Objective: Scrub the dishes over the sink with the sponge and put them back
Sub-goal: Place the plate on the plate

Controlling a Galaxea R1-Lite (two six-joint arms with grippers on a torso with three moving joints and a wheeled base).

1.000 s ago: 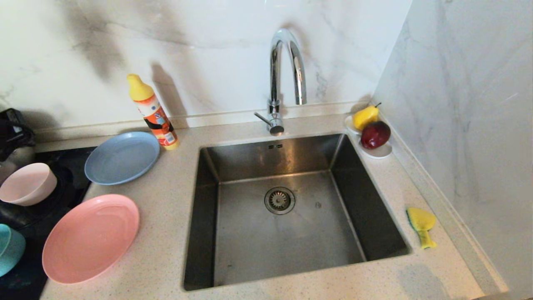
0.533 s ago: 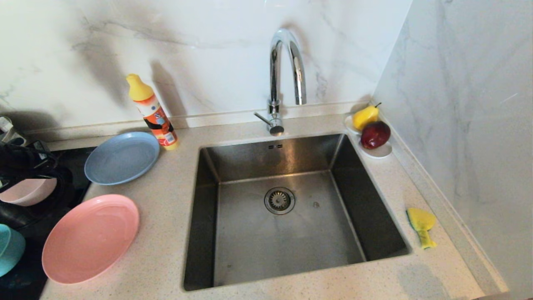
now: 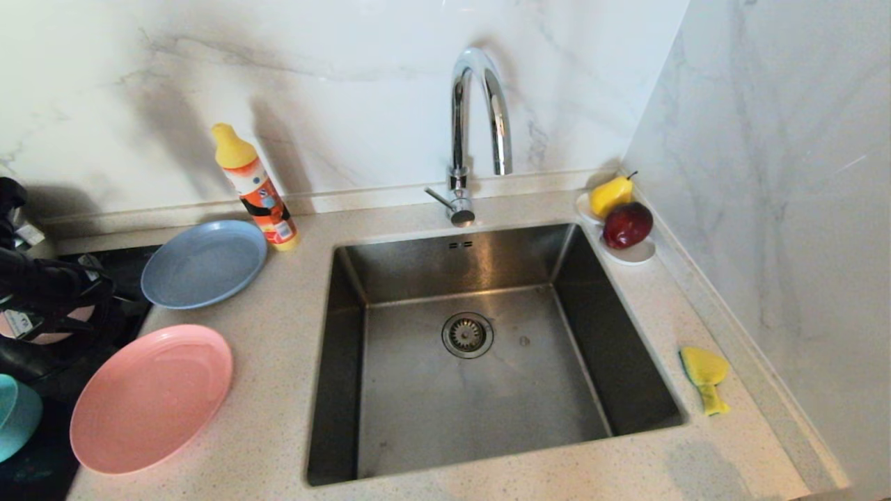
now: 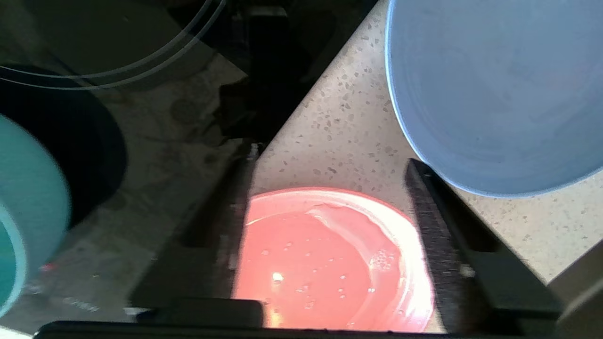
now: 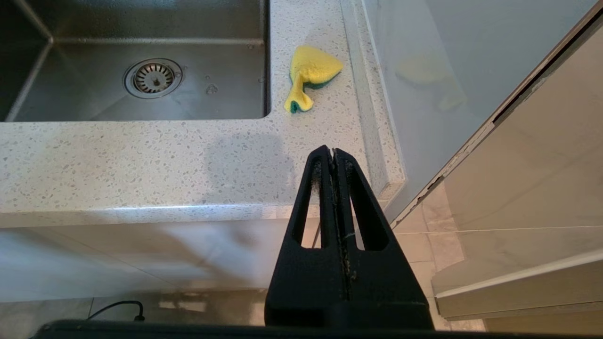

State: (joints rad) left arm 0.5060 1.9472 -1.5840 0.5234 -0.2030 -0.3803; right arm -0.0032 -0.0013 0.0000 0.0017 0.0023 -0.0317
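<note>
Black left gripper with fingers spread wide, gripping nothing — hanging by the pink plate, which shows between the two fingers. Grey-blue plate just beside one finger, teal bowl off past the other, pink plate near on the speckled counter. Right gripper clamped tight on nothing, parked off the counter's front edge — yellow sponge ahead of its tips beside the steel sink
</note>
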